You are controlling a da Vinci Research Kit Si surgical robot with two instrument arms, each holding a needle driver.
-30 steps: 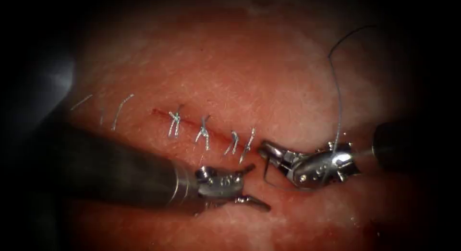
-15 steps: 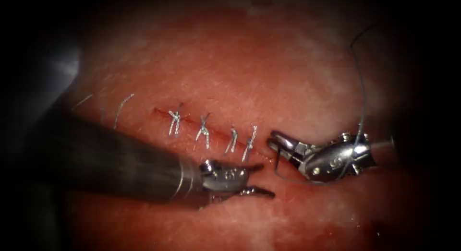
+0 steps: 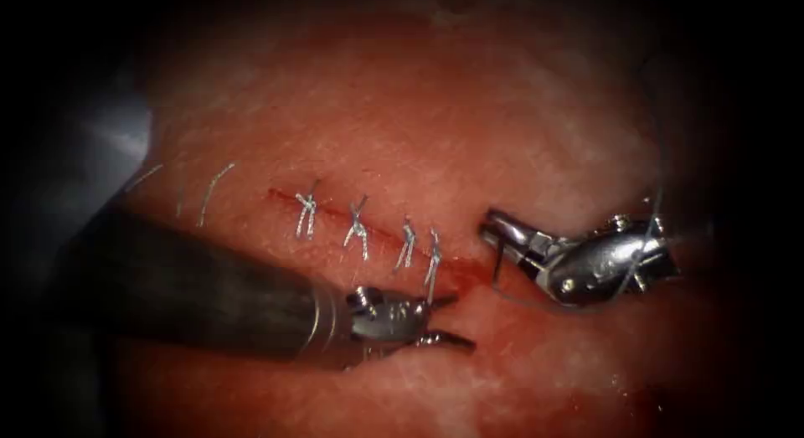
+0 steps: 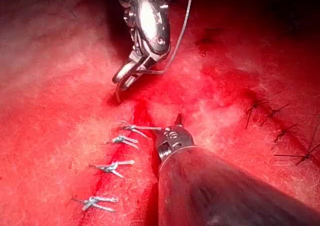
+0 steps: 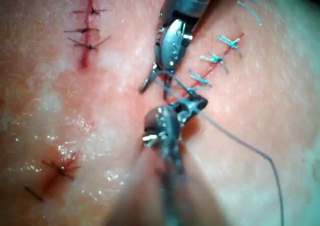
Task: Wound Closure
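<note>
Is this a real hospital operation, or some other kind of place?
It looks like a practice bench for stitching. The tissue is a bare slab with a cut tied by stitches. The right pincer holds a curved needle.

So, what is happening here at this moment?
Two tools work on the tissue beside a cut that already carries four knotted stitches. The right tool, at the cut's right end, holds the curved needle in shut jaws near one end; the needle hangs clear of the tissue, and thread trails over this tool. The left tool, jaws open and holding nothing, sits just below the last stitch.
</note>
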